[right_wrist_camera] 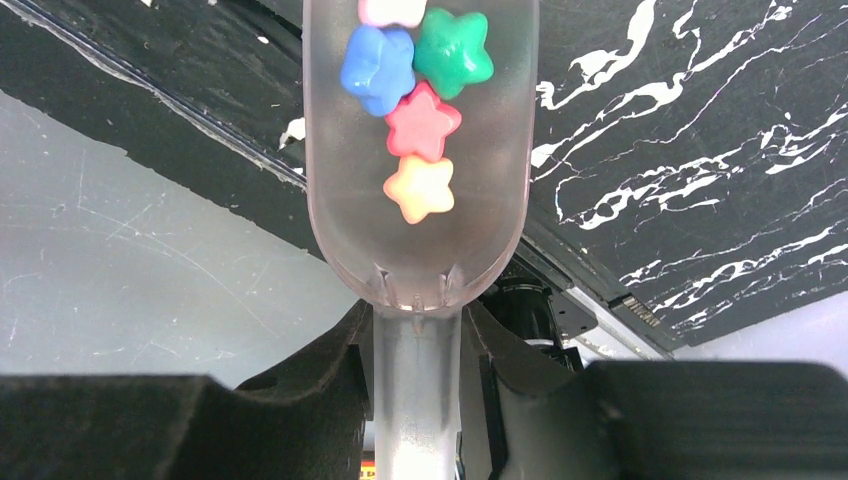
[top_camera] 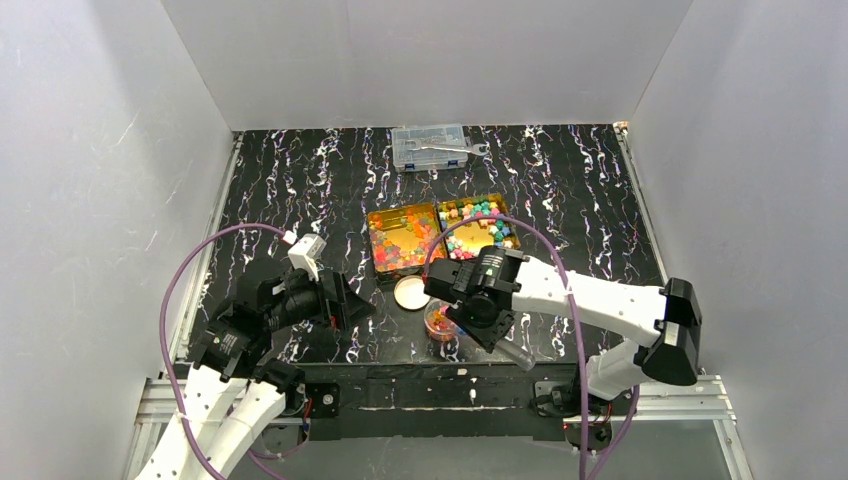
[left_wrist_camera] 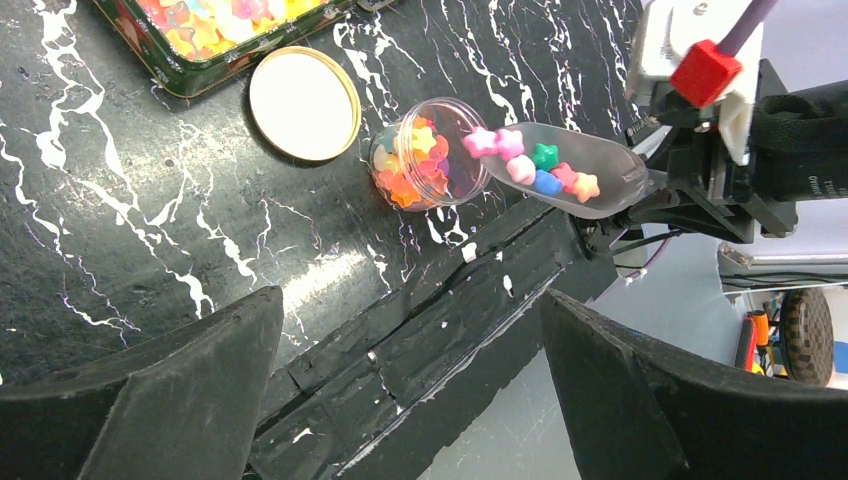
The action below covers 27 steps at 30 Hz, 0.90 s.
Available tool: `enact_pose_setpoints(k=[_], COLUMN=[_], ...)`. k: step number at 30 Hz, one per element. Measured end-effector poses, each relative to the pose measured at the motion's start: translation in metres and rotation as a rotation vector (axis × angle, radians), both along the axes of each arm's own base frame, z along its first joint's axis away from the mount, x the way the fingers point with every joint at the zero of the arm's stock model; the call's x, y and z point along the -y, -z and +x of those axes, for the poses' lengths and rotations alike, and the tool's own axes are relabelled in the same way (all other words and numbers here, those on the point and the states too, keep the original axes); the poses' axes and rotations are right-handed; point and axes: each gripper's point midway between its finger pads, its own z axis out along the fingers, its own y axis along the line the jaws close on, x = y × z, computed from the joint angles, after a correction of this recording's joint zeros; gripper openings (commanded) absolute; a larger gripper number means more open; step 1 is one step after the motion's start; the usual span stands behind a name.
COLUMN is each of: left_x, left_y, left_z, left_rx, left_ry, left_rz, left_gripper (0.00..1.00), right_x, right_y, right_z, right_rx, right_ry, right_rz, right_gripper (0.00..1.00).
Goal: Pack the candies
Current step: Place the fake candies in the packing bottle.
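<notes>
My right gripper (right_wrist_camera: 418, 370) is shut on the handle of a clear plastic scoop (right_wrist_camera: 420, 200). Several pastel star candies (right_wrist_camera: 424, 120) lie in the scoop. In the left wrist view the scoop (left_wrist_camera: 600, 185) tilts its mouth onto the rim of a small clear jar (left_wrist_camera: 428, 152) holding orange and yellow candies, and its pink candies (left_wrist_camera: 495, 143) sit at the lip. From above, the jar (top_camera: 440, 322) stands near the table's front edge, under the right gripper (top_camera: 482, 312). My left gripper (top_camera: 350, 300) hangs open to the jar's left, holding nothing.
The jar's round lid (top_camera: 411, 292) lies flat beside it. Behind stand two open tins: red-orange candies (top_camera: 403, 237) and pastel candies (top_camera: 478, 225). A clear compartment box (top_camera: 430, 146) with a wrench sits at the back. White walls enclose the table.
</notes>
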Motion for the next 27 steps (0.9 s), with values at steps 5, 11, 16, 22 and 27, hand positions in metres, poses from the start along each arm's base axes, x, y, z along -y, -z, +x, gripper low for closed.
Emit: enact_pose_setpoints(k=[5,11,16,22,27], left_x=[0.0002,0.0010,0.0022,0.0044,0.0056], left_y=[-0.0007,-0.0039,-0.0047,-0.0061,-0.0083], left_z=[-0.0007,-0.0015,-0.0031,-0.0064,-0.0094], left_rx=[0.003,0.018,0.018,0.020,0.033], left_ry=[0.002,0.009,0.019,0.037,0.050], left_rz=[-0.002,-0.012,-0.018,-0.025,-0.032], left_gripper=[0.99,0.99,0.99,0.99,0.99], right_x=[-0.0016,-0.0052,-0.0023,-0.0015,-0.0024], right_y=[0.0039,0.0067,0.0061,0.0055,0.0060], right_z=[0.0002,0.0013,0.0021,0.0034,0.0019], right_rx=[-0.020,-0.040,-0.069,-0.104,-0.128], right_ry=[0.000,0.006,0.029,0.058,0.069], right_rz=[-0.053,-0.077,-0.082,-0.071,-0.067], right_gripper=[0.01,0.01,0.01,0.01,0.01])
